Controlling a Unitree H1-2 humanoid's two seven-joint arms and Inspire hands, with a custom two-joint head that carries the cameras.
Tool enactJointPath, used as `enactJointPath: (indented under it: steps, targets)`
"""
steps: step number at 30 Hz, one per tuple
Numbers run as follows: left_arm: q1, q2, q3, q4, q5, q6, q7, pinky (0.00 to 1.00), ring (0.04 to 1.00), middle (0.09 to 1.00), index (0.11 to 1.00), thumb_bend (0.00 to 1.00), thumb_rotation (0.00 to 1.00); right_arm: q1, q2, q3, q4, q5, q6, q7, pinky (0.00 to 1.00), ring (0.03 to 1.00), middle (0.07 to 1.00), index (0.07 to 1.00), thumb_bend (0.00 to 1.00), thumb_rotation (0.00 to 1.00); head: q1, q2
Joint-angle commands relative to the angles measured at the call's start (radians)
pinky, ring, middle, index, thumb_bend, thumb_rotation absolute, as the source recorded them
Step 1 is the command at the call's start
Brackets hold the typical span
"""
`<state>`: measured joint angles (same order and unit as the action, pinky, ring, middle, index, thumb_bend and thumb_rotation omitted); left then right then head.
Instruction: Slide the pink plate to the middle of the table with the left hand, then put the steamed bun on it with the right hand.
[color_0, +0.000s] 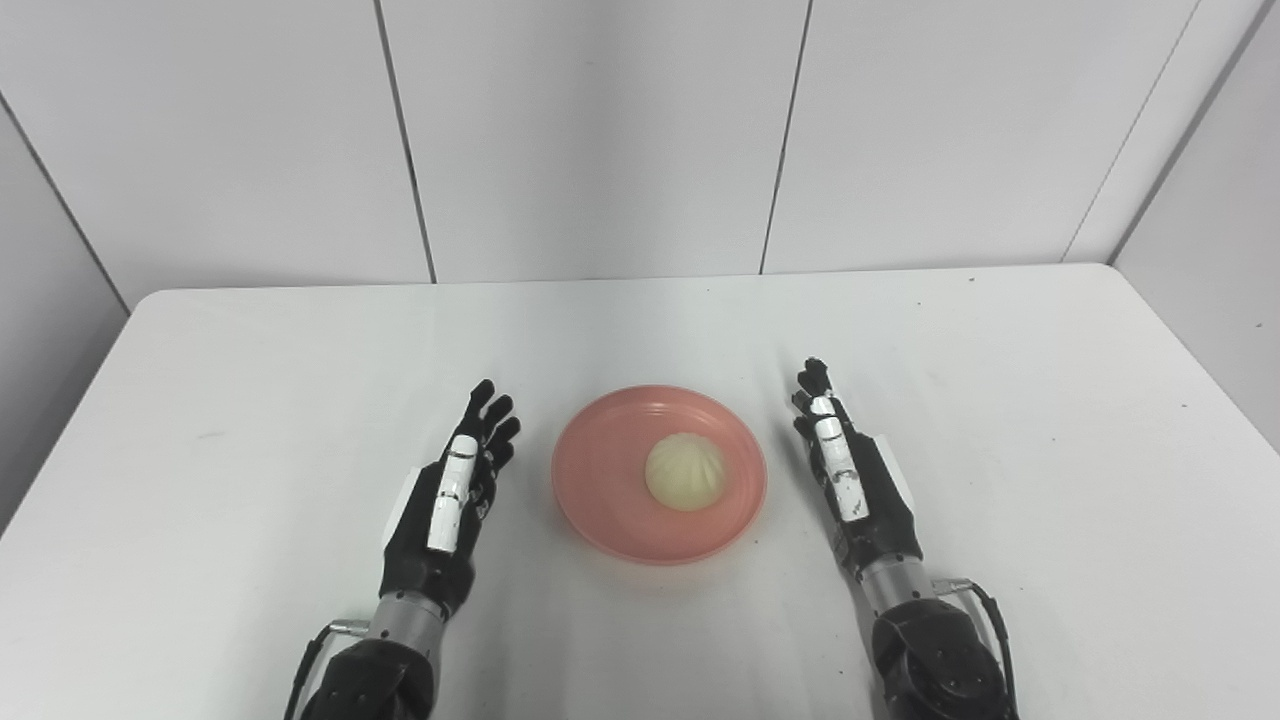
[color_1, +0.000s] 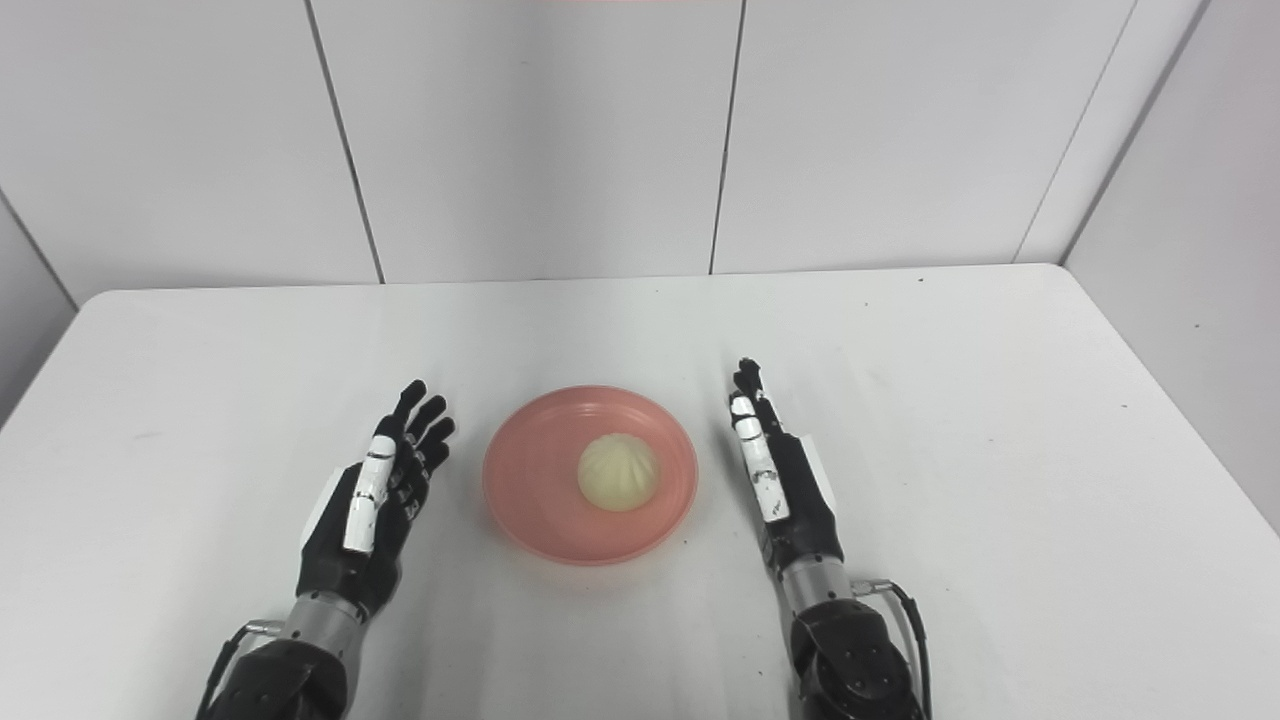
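A pink plate (color_0: 600, 480) lies near the middle of the white table (color_0: 250, 380). On it, slightly right of its centre, sits a pale steamed bun (color_0: 686, 471). My left hand (color_0: 452, 495) rests just left of the plate, fingers stretched out and apart, holding nothing. My right hand (color_0: 845, 475) rests just right of the plate, edge-on with fingers straight, also holding nothing. Neither hand touches the plate. In the right eye view the plate (color_1: 530, 480), bun (color_1: 618, 472), left hand (color_1: 375, 490) and right hand (color_1: 775, 480) stand the same way.
White wall panels (color_0: 600, 130) rise behind the table's far edge. The tabletop carries nothing besides the plate and my hands; its rounded far corners show at left and right.
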<state>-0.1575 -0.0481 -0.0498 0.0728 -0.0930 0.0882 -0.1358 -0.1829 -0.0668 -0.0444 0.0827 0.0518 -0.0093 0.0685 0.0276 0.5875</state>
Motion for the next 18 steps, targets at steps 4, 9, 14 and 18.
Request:
enactJointPath:
  steps: [4,9,14,18]
  targets:
    - [0.011,0.008,0.0,0.072,0.001,0.046,0.004,1.0,0.97,0.977,0.976,0.46,1.0,0.003,0.001,0.008,0.064,0.003,-0.062,0.005,1.0,1.0,1.0,1.0,0.39,1.0,0.015,-0.003]
    - [-0.006,0.016,-0.005,0.099,0.0,0.047,-0.01,1.0,0.978,0.985,0.989,0.46,1.0,-0.004,0.001,0.005,0.112,0.015,-0.088,0.009,1.0,1.0,1.0,1.0,0.39,1.0,0.02,-0.008]
    - [-0.024,0.02,-0.009,0.125,0.011,0.042,-0.01,1.0,0.978,0.986,0.993,0.47,1.0,-0.015,-0.005,0.003,0.137,0.013,-0.102,0.008,1.0,1.0,1.0,1.0,0.38,1.0,0.025,-0.014]
    - [-0.037,0.019,-0.01,0.144,0.009,0.041,-0.01,1.0,0.98,0.989,0.997,0.47,1.0,-0.022,-0.009,0.005,0.15,0.005,-0.107,0.005,1.0,1.0,1.0,1.0,0.38,1.0,0.024,-0.022]
